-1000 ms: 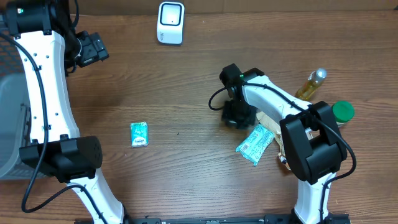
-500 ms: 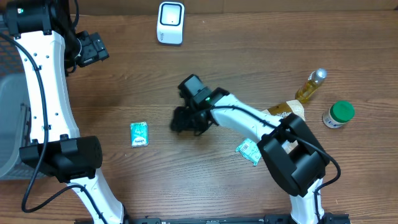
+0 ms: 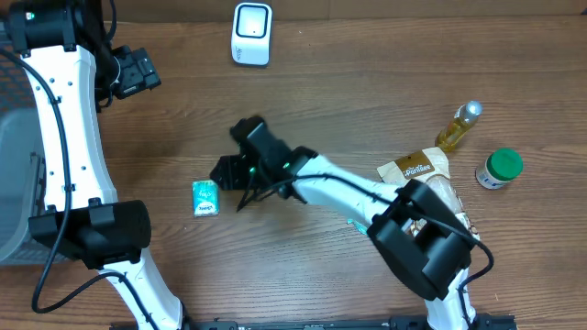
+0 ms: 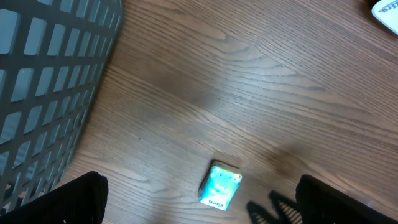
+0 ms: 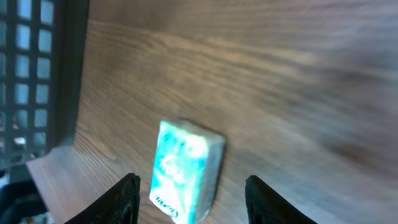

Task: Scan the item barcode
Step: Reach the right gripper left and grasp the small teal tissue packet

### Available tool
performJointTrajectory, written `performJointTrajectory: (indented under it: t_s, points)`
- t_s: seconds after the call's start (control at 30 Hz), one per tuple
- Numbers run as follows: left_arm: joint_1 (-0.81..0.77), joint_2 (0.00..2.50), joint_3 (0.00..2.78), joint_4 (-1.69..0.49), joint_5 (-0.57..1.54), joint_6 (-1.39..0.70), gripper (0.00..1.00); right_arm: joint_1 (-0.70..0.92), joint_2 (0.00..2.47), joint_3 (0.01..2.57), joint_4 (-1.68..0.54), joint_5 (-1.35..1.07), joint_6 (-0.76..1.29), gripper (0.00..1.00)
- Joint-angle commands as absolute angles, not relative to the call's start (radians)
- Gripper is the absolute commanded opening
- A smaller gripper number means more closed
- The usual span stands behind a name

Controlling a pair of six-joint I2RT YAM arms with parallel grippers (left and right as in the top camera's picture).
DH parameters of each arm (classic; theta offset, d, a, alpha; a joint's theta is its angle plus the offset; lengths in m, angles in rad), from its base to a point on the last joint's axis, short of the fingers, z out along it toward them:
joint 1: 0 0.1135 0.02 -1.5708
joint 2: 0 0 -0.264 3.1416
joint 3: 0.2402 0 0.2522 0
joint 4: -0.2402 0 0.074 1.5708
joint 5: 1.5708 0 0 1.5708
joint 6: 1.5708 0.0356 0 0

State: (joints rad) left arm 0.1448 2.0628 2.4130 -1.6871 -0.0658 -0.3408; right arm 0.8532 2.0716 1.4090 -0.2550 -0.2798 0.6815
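Note:
The item, a small teal packet (image 3: 205, 197), lies flat on the wooden table left of centre. My right gripper (image 3: 226, 171) hovers just right of it and slightly farther back, open. In the right wrist view the packet (image 5: 183, 171) sits in front of the open right gripper (image 5: 194, 200), touching neither finger. No barcode shows on it. My left gripper (image 3: 138, 73) is raised at the far left and wide open. From the left wrist the packet (image 4: 221, 185) appears far below the empty left gripper (image 4: 199, 199). The white scanner (image 3: 251, 34) stands at the back edge.
A grey mesh basket (image 3: 14, 183) sits at the left table edge, close behind the packet in the right wrist view (image 5: 37, 74). At the right are a brown snack bag (image 3: 417, 170), an oil bottle (image 3: 459, 124) and a green-lidded jar (image 3: 500, 168).
My right arm has swept left across the table, from the pile at the right to the teal packet, and its jaws have opened. The left arm has not moved.

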Motion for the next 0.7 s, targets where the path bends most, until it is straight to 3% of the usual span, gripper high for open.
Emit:
performJointTrajectory:
  t_s: [0.0,0.27,0.67]
  points:
    - [0.144,2.040,2.409,-1.689,-0.062,-0.337,1.00,0.920,2.087,1.406,-0.247,-0.146,0.692,0.54]
    - [0.144,2.040,2.409,-1.689,-0.062,-0.337,1.00,1.020,2.093,1.406,-0.244,0.071,0.692,0.54]
    - [0.144,2.040,2.409,-1.689,-0.062,-0.337,0.99,1.016,2.111,1.406,-0.213,0.076,0.734,0.54]
